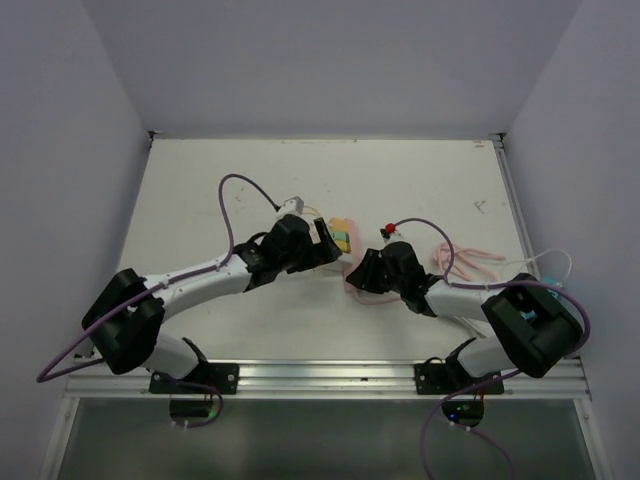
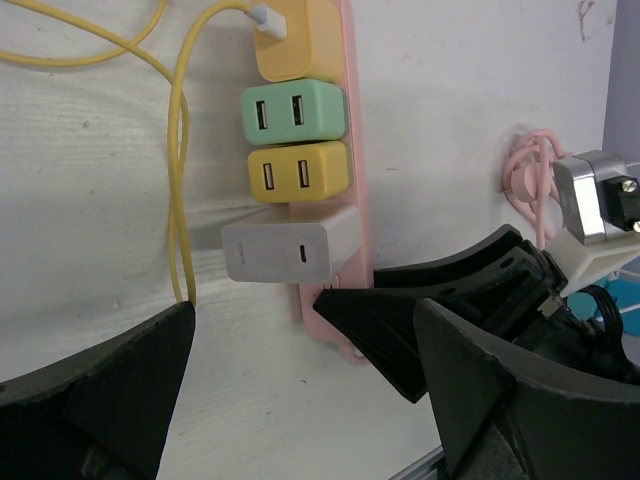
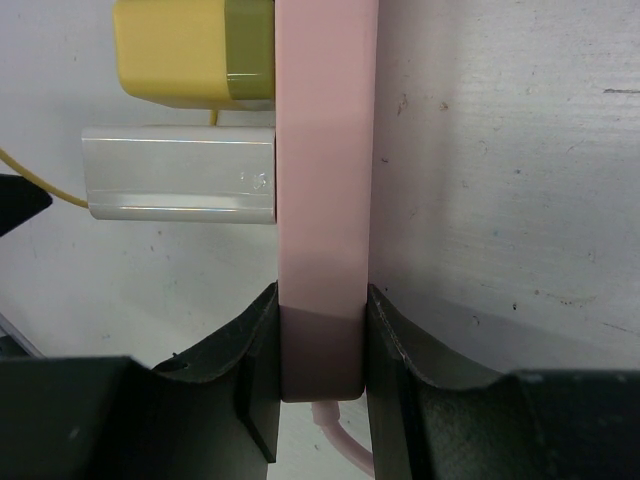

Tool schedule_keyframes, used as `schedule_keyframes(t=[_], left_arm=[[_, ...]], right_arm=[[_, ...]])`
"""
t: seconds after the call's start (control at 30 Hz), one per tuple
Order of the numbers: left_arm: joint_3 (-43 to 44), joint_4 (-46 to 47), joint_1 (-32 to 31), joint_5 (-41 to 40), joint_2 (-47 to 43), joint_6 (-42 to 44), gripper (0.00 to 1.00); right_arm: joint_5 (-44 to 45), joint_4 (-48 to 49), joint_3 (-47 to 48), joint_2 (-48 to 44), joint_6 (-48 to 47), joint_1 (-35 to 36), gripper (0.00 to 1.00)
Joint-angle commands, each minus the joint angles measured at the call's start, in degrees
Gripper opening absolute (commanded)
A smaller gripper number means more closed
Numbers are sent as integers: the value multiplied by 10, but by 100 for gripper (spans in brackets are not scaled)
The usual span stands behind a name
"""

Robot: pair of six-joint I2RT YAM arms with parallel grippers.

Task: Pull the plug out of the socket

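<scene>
White plug [image 2: 290, 250] in pink socket strip [image 2: 358, 120]

My overhead feed shows a white desk [image 1: 200, 190] boxed in by pale walls [image 1: 330, 60], with an aluminium rail [image 1: 330, 377] along its near edge. A few dark specks [image 1: 480, 207] mark the far right of the surface. On the left wrist view I see four adapters in a column: an orange-yellow adapter [image 2: 300, 45] on top, a mint-green adapter [image 2: 293, 110] just below it, then a yellow adapter [image 2: 298, 172] and a white one. The middle two each show two USB ports. A white connector [image 2: 268, 17] sits in the top one, and its yellow cable [image 2: 178, 150] loops over the desk.
</scene>
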Motion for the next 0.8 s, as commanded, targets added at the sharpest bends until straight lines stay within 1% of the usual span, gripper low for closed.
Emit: schedule_keyframes(t=[0.0, 0.1, 0.23, 0.33, 0.37, 0.47, 0.53, 0.6, 0.67, 0.77], left_arm=[[26, 41, -3, -5, 23, 12, 94], [31, 46, -5, 3, 39, 12, 92], [35, 40, -12, -4, 40, 9, 85], [33, 14, -22, -50, 6, 3, 85], [32, 7, -24, -84, -3, 3, 85], [25, -9, -32, -131, -41, 4, 85], [19, 4, -35, -129, -54, 16, 84], [21, 17, -41, -107, -52, 31, 83], [25, 35, -44, -70, -37, 36, 83], [36, 36, -47, -54, -10, 38, 83]], right_arm=[[7, -17, 6, -11, -18, -5, 0], [7, -31, 10, -13, -24, -5, 0], [-4, -32, 14, -7, -25, -5, 0], [-13, -26, 14, -2, -26, -5, 0], [-14, -26, 13, -2, -26, -5, 0], [-15, -24, 15, 0, -28, -5, 0], [-15, -27, 18, 5, -30, -5, 0], [-12, -32, 22, 8, -35, -5, 0], [-12, -34, 25, 11, -34, -5, 0], [-13, -32, 26, 13, -31, -5, 0]])
